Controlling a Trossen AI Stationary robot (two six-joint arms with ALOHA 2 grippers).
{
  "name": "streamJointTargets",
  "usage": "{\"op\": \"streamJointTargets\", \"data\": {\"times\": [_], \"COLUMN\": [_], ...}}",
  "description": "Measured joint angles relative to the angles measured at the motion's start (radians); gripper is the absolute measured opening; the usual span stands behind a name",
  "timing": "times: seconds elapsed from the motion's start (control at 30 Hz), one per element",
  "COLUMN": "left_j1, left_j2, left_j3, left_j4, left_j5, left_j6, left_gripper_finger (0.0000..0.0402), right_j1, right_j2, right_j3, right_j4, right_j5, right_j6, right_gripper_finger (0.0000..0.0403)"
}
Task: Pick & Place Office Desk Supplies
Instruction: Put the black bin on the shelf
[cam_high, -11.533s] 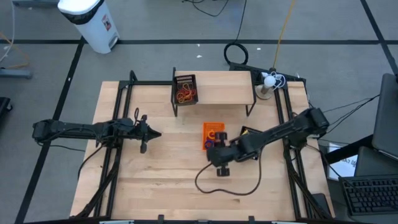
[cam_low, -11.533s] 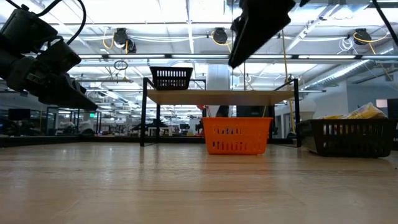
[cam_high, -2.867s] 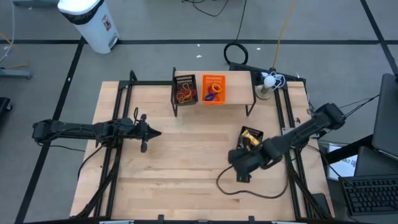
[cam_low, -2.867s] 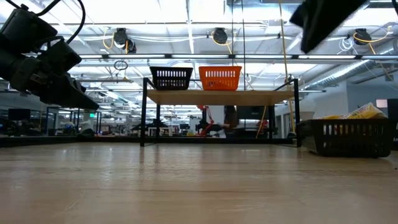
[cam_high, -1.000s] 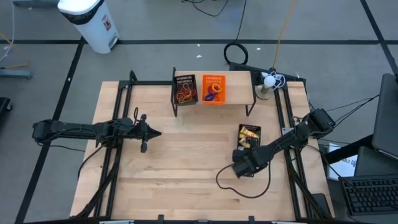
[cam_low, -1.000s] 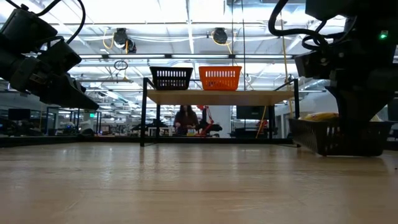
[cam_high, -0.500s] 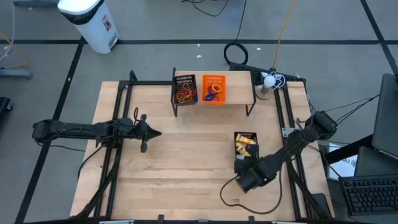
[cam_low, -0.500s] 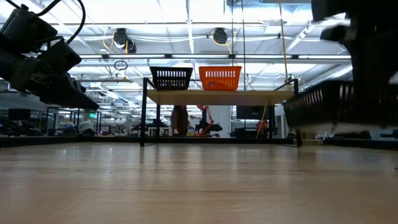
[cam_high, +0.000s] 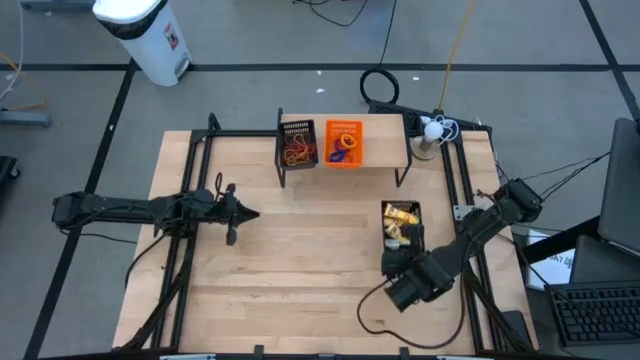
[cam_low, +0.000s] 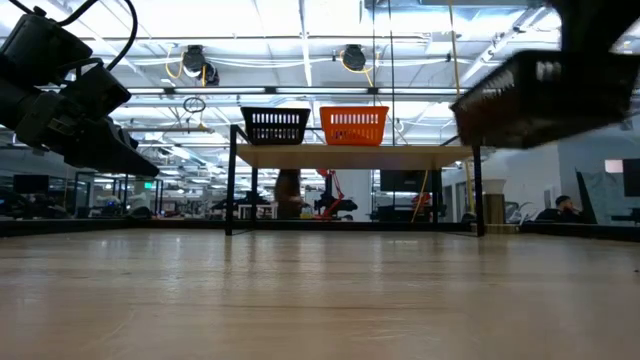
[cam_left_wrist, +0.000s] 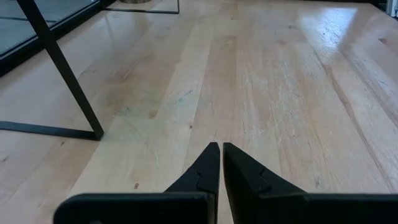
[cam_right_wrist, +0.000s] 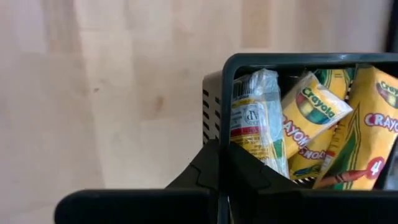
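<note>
**Right gripper has the crayon tray by its rim, lifted off the bench**

Trays: 3 total. Two sit side by side on the raised shelf (cam_high: 375, 140) at the bench's far edge: a black mesh tray (cam_high: 297, 144) holding a tangle of red/orange rubber bands (cam_high: 296, 153), and just beside it an orange tray (cam_high: 343, 143) with small purple and orange rings (cam_high: 344, 144) inside. The third, a black mesh tray of Crayola packs (cam_high: 402, 222), is right of the bench's centre. In the low view it hangs tilted, clear of the wood.

Right gripper (cam_right_wrist: 219, 163): fingers pinched together on that tray's near rim, with the wire wall between them. Several yellow Crayola packs (cam_right_wrist: 311, 115) and one clear-wrapped pack (cam_right_wrist: 253, 118) are packed inside; exact count can't be told.

Left gripper (cam_left_wrist: 220, 155): fingers closed tip to tip, holding nothing, hovering above the bench near the left edge beside a black frame rail (cam_left_wrist: 60, 65).

Open room: the bench (cam_high: 290, 270) centre and the whole near edge are bare wood. A black cable (cam_high: 375, 318) loops on the surface near the right arm.
</note>
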Motion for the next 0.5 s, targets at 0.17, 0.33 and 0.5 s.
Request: {"op": "streamJointTargets", "data": {"times": [0.17,0.33,0.5], "left_j1": [0.0,0.0,0.0], "left_j2": [0.0,0.0,0.0], "left_j3": [0.0,0.0,0.0], "left_j4": [0.0,0.0,0.0], "left_j5": [0.0,-0.001,-0.001], "left_j6": [-0.004,0.001,0.003], "left_gripper_finger": [0.0024,0.0024,0.0024], "right_j1": [-0.094,-0.243,-0.429], "right_j2": [-0.031,-0.105,-0.184], "right_j3": [0.109,0.179,0.184], "right_j4": [-0.045,-0.03,0.022], "right_j5": [0.089,0.133,0.146], "right_j6": [-0.151,-0.315,-0.487], "right_gripper_finger": [0.0002,0.0002,0.0002]}}
